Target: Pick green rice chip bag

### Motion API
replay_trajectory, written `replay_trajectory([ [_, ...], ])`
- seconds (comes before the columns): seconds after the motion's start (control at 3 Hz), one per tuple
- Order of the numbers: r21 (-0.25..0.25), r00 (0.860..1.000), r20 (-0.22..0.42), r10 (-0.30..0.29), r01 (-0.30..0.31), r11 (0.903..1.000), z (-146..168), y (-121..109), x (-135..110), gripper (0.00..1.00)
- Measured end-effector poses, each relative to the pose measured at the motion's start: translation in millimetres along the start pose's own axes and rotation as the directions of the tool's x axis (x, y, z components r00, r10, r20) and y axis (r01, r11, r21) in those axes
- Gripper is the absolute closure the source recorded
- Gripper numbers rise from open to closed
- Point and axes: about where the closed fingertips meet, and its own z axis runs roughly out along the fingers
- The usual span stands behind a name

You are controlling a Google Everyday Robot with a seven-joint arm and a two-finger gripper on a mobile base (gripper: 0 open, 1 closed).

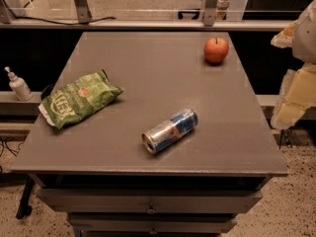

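Green rice chip bag [79, 99], crinkled light-green foil with white lettering, lies flat on the grey tabletop [163, 73], left of the silver-and-blue drink can [170, 131] and apart from it, so a grasp should not disturb the can. The pale gripper [296, 95] hangs well right of the can, off the table's edge. It is open.

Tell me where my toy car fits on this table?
The biggest bare patch is at the back, between the green rice chip bag and the apple. Another is front-right, beside the can. It is tightest between bag and can. The claw hangs off the table on its right side.
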Motion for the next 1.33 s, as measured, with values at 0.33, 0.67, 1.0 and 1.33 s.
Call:
replay_trajectory([
  [0.33,0.0,1.0,0.0,0.0,0.0,1.0,0.0,0.0,0.0,0.0],
  [0.67,0.005,1.0,0.015,-0.001,0.001,1.0,-1.2,-1.9,-1.4,0.0],
  [1.0,0.005,1.0,0.016,-0.001,0.001,1.0,-1.1,-1.9,-1.5,0.0],
  [1.33,-0.053,0.991,0.135,-0.014,0.021,0.9984,38.2,-21.8,-54.1,0.0],
])
